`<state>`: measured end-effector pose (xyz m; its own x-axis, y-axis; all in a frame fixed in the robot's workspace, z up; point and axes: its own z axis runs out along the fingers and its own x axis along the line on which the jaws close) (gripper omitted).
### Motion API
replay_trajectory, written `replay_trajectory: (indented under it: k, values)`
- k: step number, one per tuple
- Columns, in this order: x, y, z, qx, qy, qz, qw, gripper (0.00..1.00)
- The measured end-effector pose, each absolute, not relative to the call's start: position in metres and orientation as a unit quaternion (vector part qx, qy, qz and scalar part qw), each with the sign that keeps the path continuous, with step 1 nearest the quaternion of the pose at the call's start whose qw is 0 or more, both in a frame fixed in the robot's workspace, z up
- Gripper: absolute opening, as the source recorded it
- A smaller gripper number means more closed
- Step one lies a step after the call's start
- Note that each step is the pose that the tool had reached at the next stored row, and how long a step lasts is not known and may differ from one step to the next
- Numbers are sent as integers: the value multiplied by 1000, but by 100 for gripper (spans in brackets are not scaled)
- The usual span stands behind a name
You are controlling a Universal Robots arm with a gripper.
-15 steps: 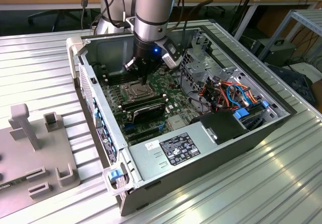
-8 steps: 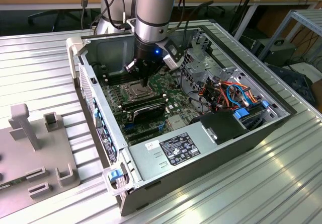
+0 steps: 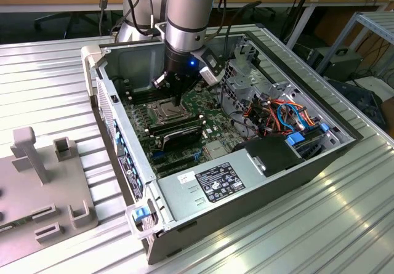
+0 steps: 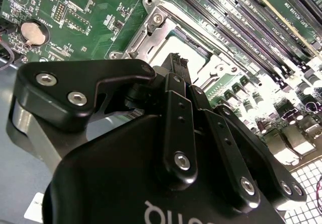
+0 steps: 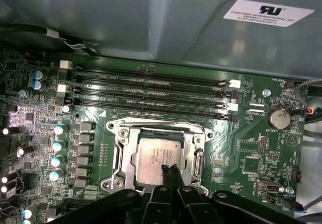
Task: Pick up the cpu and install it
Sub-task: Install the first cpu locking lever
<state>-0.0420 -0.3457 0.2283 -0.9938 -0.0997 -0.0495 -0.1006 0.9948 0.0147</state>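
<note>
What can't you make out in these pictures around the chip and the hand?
- Chip: in the first wrist view the hand's fingertips cover its near edge, so seating can't be judged.
- Socket frame: half hidden by the hand in the second wrist view.
- Exterior view: the fingertips block the socket's edge.

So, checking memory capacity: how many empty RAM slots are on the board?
4 memory slots, all empty, lying parallel between the cpu socket and the case wall. The gripper may hide others.
</note>
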Motion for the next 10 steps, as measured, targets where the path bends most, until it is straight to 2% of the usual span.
replay_trajectory:
  k: [2, 3, 10]
  values:
    - [-42, -346, 228, -50, 999, 9, 13, 11]
    - [-42, -346, 228, -50, 999, 9, 11, 11]
    - [-43, -346, 228, -50, 999, 9, 10, 11]
